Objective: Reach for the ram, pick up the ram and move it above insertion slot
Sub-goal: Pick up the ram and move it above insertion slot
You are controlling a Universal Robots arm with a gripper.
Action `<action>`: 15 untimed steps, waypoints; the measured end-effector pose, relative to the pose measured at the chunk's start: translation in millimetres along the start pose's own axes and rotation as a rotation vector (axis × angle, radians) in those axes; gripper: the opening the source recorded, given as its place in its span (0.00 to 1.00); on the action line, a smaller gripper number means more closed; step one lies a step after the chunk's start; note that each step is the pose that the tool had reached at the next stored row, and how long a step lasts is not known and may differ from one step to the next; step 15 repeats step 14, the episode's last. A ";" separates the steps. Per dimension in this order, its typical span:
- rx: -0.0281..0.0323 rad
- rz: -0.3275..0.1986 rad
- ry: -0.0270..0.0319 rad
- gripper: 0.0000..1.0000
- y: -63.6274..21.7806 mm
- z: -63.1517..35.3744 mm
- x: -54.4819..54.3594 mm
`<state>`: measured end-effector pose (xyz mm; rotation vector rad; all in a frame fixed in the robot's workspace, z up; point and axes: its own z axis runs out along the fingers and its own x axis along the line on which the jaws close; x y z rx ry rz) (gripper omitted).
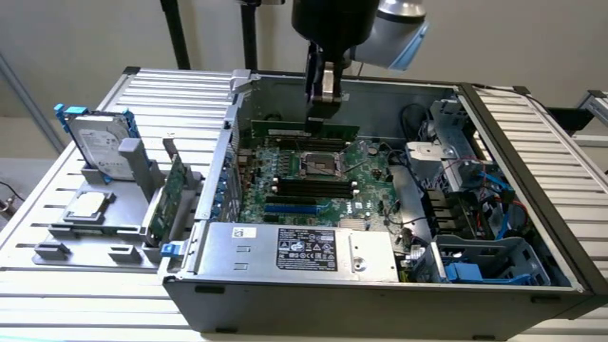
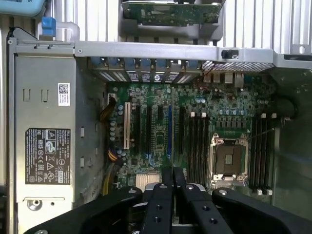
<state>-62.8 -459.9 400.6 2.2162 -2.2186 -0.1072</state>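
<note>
1. lying open on its side, the case (image 1: 532,142) is exposing the board (image 1: 314,178), so the arm is coming in from above.
2. hanging over the far edge of the board, the gripper (image 1: 323,117) is pinching the ram (image 1: 306,131) upright between closed fingers (image 2: 167,187).
3. waiting empty beside the socket (image 1: 323,165), the slots (image 1: 309,187) are sitting just nearer than the ram.

A silver hard drive (image 1: 102,146) stands on the gray rack (image 1: 57,231). A green card (image 1: 169,198) stands near it. The big power box (image 1: 299,251) sits inside the computer case (image 1: 532,160).
</note>
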 end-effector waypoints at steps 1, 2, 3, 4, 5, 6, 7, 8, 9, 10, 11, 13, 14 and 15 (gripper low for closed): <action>0.0000 0.000 0.0017 0.13 -2.0 0.8 -3.0; 0.0000 0.000 0.0036 0.13 -4.0 1.5 -6.1; 0.0000 0.000 0.0054 0.13 -5.9 2.2 -9.2; 0.0001 0.000 0.0073 0.13 -7.8 2.9 -12.2; 0.0001 0.000 0.0095 0.13 -9.8 3.5 -15.5; 0.0000 0.001 0.0116 0.13 -11.7 3.9 -18.3; 0.0001 0.001 0.0133 0.13 -13.3 4.2 -20.5; 0.0000 0.001 0.0138 0.13 -13.9 4.2 -21.2; 0.0001 0.001 0.0138 0.13 -13.9 4.2 -21.1; 0.0001 0.001 0.0139 0.13 -13.9 4.2 -21.1; 0.0001 0.001 0.0139 0.13 -14.0 4.2 -21.1; 0.0001 0.001 0.0138 0.13 -14.0 4.2 -21.1; 0.0000 0.001 0.0139 0.13 -14.0 4.2 -21.1; 0.0000 0.001 0.0139 0.13 -14.0 4.2 -21.1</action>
